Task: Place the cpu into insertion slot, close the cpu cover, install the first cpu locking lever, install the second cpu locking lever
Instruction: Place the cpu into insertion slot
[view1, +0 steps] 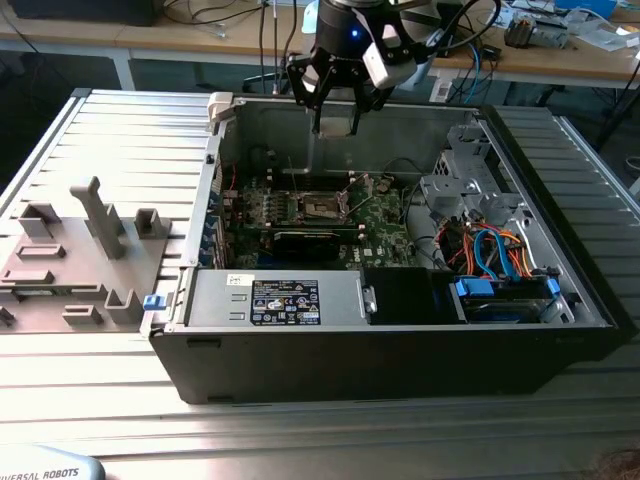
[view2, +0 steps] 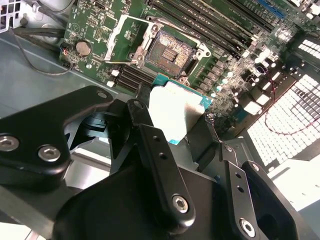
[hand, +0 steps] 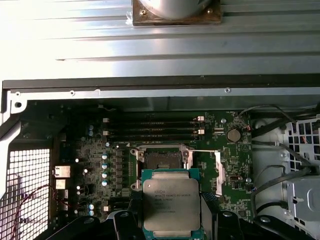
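Gripper, exterior view: poised over the open computer case, well above the green circuit board. The case lies on its side on the ribbed bench.

Both wrist views: the gripper's 2 fingers are drawn in to the width of the cpu and clamp it by 2 opposite edges. The cpu is held flat, clear of the board.

Cpu: a small square plate with a silvery-grey metal top bearing print, bordered by a thin teal-green rim.

Key relation, first wrist view: the socket lies below the held cpu and offset from it toward the 4 long memory slots. It sits between the cpu's edge and those slots, its sides running roughly parallel to the cpu's.

Socket, second wrist view: its dark field of contacts is bare. The cover, a silvery frame with a large cut-out, is swung open to one side, just beside the socket.
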